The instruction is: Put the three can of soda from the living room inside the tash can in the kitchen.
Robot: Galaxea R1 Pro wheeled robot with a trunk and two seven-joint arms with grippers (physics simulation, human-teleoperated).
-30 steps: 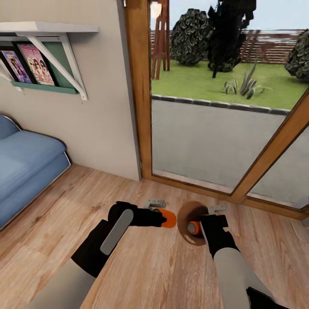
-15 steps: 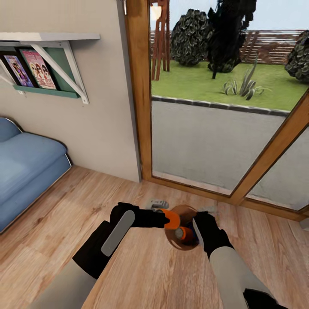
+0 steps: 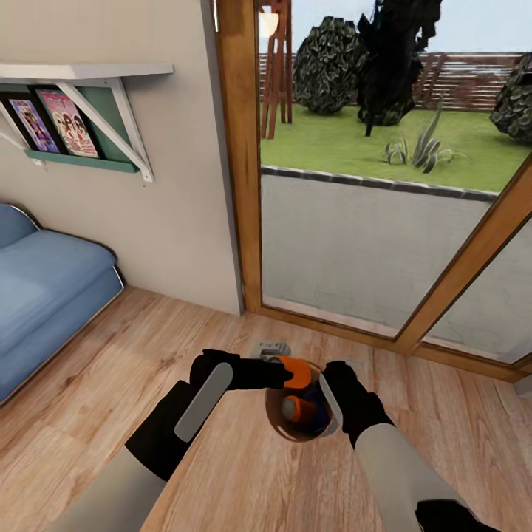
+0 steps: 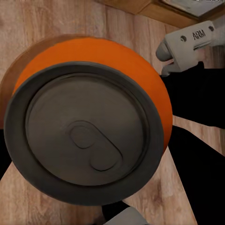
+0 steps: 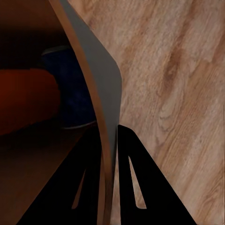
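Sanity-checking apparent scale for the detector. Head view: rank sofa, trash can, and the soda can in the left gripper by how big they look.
1. Sofa, largest, though cut off by the frame edge.
2. Trash can, held tilted by the right gripper.
3. Soda can in the left gripper, smallest; partly hidden by the fingers, so its full extent is unsure.

Wood plank floor, beige wall w/ white bracket shelf over a teal rack of magazines. Blue sofa at left. Wood-framed glass doors show sunlit lawn, shrubs, fence.
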